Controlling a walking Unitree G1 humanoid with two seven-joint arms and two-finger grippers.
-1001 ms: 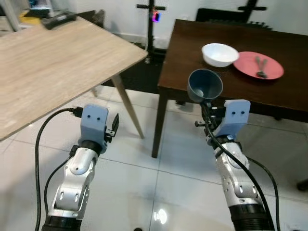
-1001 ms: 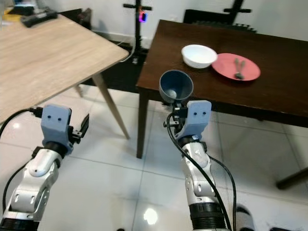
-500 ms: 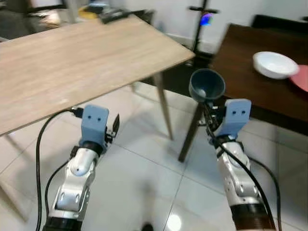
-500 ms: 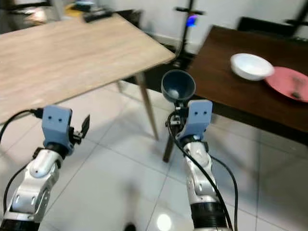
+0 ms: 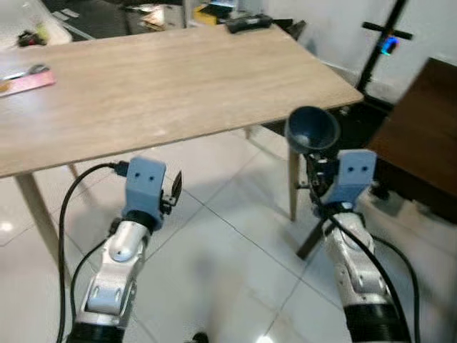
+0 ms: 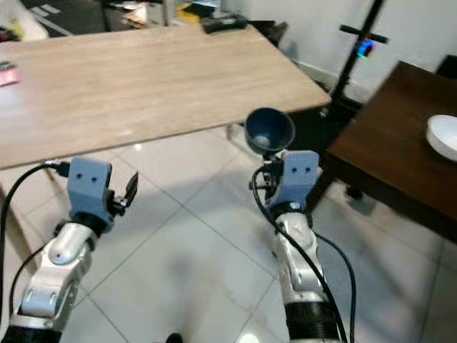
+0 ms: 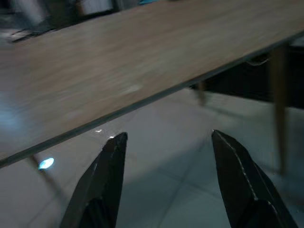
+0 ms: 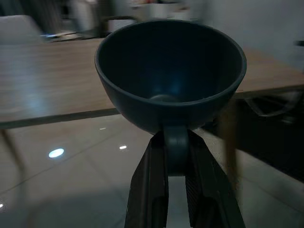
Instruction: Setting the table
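At the left we see the left gripper (image 5: 176, 187) held high over the tiled floor (image 5: 228, 250), just short of the near edge of the light wooden desk (image 5: 164, 78); its fingers (image 7: 107, 175) stand well apart and hold nothing. To the right of it, the right gripper (image 8: 173, 152) has its fingers closed on the handle of the dark blue cup (image 5: 312, 130), which rides upright with its mouth upward, in the air beside the near right corner of the light desk and not yet over any surface. At the far right lies the dark wooden desk (image 6: 400, 157), with a white bowl (image 6: 444, 136) on its left part.

We judge the main risks as follows. The cup is pinched by its handle alone, so a jolt while walking could swing or twist it out of the fingers and onto the tiles. The cup also travels close to the light desk's corner and leg (image 5: 293, 189); a tight turn could knock it against them.
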